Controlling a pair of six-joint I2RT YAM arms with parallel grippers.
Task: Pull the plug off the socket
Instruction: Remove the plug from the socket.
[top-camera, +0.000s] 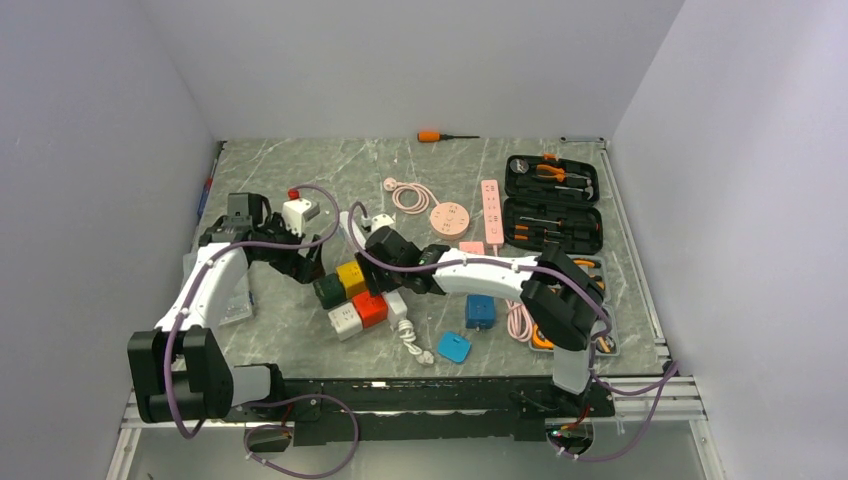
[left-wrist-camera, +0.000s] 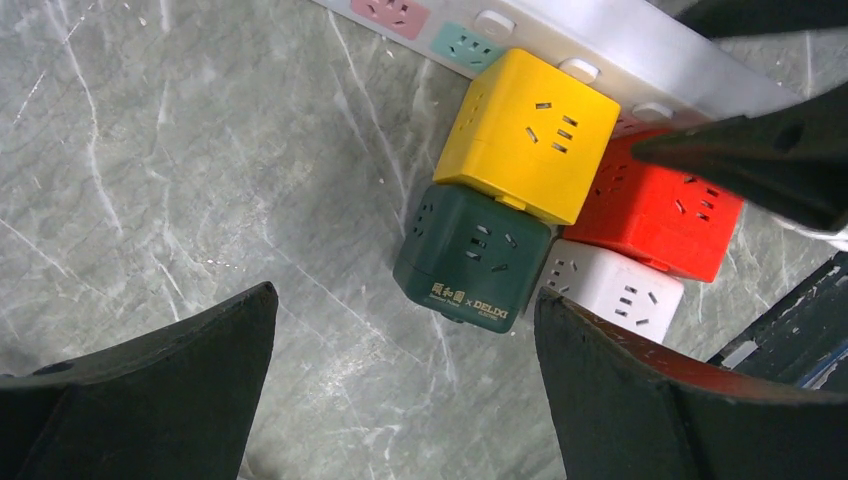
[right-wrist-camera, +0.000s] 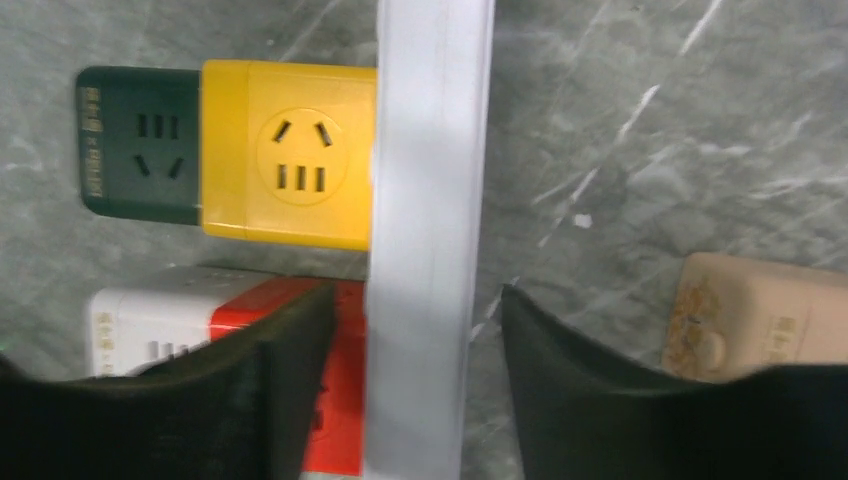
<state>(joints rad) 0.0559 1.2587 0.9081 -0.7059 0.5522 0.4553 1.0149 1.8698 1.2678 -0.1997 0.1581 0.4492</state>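
Note:
A white power strip (top-camera: 378, 275) lies on the marble table with cube plugs along its left side: yellow (top-camera: 351, 277), dark green (top-camera: 328, 291), red (top-camera: 369, 307) and white (top-camera: 344, 320). My left gripper (top-camera: 306, 272) is open and empty. In the left wrist view its fingers (left-wrist-camera: 405, 295) hang just short of the green cube (left-wrist-camera: 472, 257), with the yellow cube (left-wrist-camera: 527, 135) and the strip (left-wrist-camera: 610, 50) beyond. My right gripper (top-camera: 388, 283) is open. In the right wrist view it (right-wrist-camera: 415, 290) straddles the strip (right-wrist-camera: 425, 200) beside the red cube (right-wrist-camera: 345, 400).
An open black tool case (top-camera: 553, 200) stands at the back right beside a pink power strip (top-camera: 491, 210). A round pink socket (top-camera: 450, 218), a white cube (top-camera: 298, 212), an orange screwdriver (top-camera: 440, 136) and two blue adapters (top-camera: 480, 310) lie around. A beige adapter (right-wrist-camera: 765, 310) lies right of the strip.

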